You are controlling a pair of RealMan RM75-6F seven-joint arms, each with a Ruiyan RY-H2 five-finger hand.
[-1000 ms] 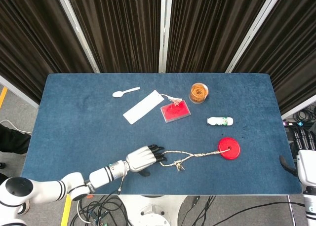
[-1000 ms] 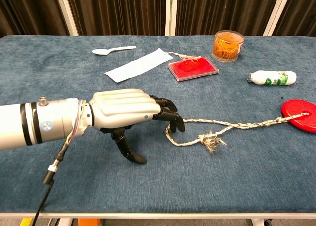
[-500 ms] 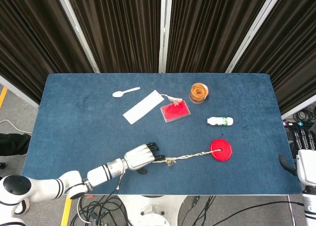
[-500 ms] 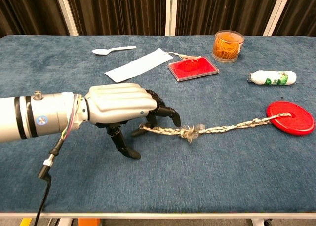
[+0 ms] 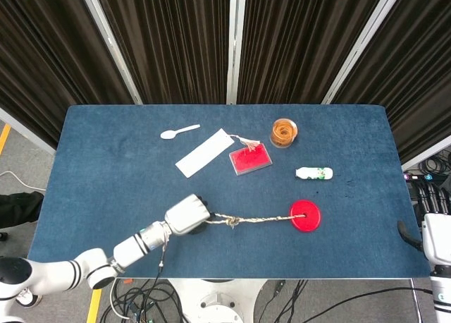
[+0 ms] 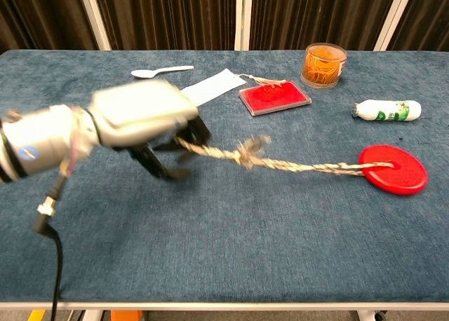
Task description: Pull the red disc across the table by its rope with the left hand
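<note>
The red disc lies flat on the blue table, right of centre near the front. A braided rope runs taut from its centre hole leftward, with a frayed knot partway. My left hand grips the rope's left end, lifted off the cloth and blurred by motion. My right hand sits off the table's right edge in the head view; its fingers are not clear.
Further back lie a white spoon, a white paper sleeve, a red flat box and a jar of rubber bands. A small white bottle rests behind the disc. Cables hang below the table's front edge.
My left hand has pulled left and lifted while holding the rope. The rope went from slack and looped to taut, and the red disc slid left across the table.
</note>
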